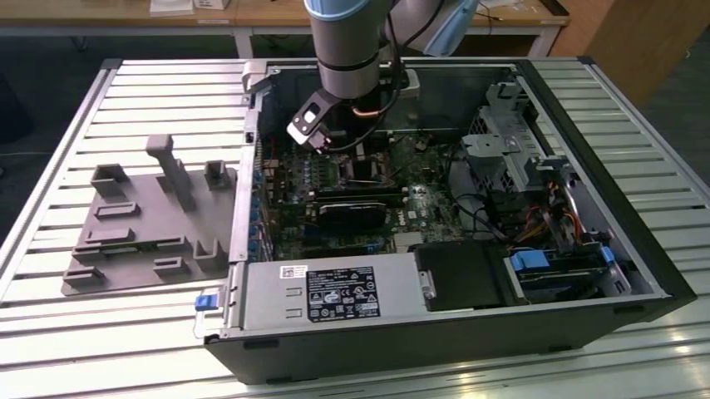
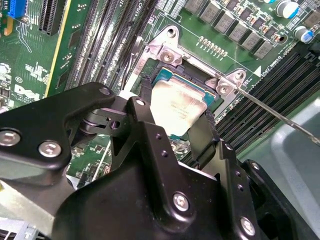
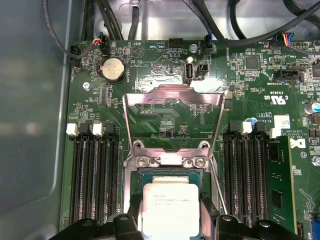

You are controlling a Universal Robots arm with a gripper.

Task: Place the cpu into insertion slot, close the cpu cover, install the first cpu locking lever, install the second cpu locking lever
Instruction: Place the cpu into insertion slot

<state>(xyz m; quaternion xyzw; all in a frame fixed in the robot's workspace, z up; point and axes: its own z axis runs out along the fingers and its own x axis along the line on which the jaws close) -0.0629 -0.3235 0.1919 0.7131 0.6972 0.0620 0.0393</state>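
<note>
Your cpu (image 3: 167, 207) lies at the insertion slot (image 3: 150, 173) — fully seated or not, you can't tell. The gripper (image 2: 174, 120) is closed down on its two opposite edges. The cpu cover (image 3: 172, 96) stands flipped open just beyond — memory slots (image 3: 92, 175) flank the socket.

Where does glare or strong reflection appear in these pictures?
In the second wrist view the cpu top shines pale; in the first wrist view the open cpu cover reflects light; in the exterior view the slatted table gleams.
</note>
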